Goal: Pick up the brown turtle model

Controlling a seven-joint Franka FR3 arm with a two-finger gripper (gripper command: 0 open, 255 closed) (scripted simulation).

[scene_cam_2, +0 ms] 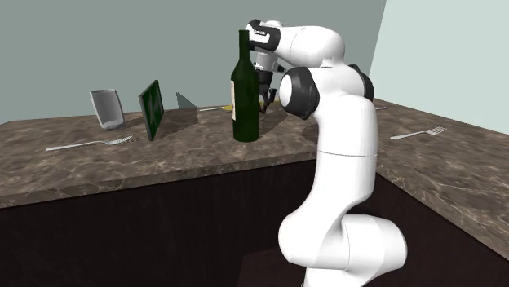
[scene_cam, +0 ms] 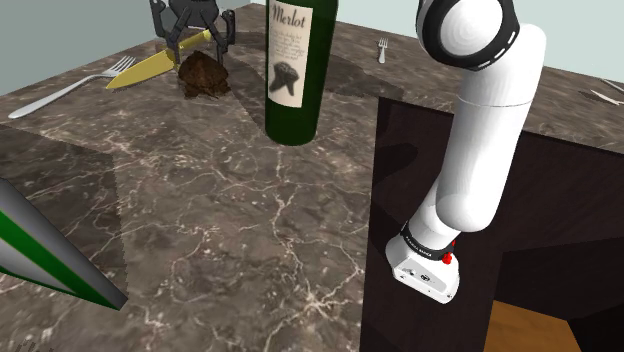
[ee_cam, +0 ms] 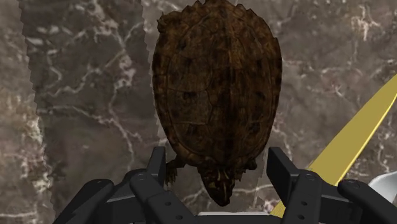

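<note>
Green-edged grey slab (scene_cam: 50, 255) juts in closest to the shoulder camera, at about eight o'clock of that view, slanting over the dark marble desk (scene_cam: 220, 220). Farther back, near ten o'clock, a silver fork (scene_cam: 70, 88) lies flat. Just past its tines a yellow knife (scene_cam: 150, 68) angles toward the brown turtle model (scene_cam: 204, 74).

That turtle sits on the desk at the wine bottle's nine o'clock, close to the far edge. Directly above it hangs the gripper (scene_cam: 200, 45) — its fingers spread wide, clasping nothing.

In the wrist view the gripper (ee_cam: 218, 164) straddles one narrow end of the brown turtle model (ee_cam: 216, 95), a black finger on either side. Whether either finger grazes the shell rim I cannot tell. The yellow knife (ee_cam: 356, 140) runs beyond one finger, apart from the shell.

Next stands the wine bottle (scene_cam: 298, 70) — tall, dark green, upright, labelled Merlot. A small fork (scene_cam: 382, 48) lies at its one o'clock. The white arm (scene_cam: 480, 130) rises from the dark stand (scene_cam: 560, 220) at the shoulder view's four o'clock.
</note>
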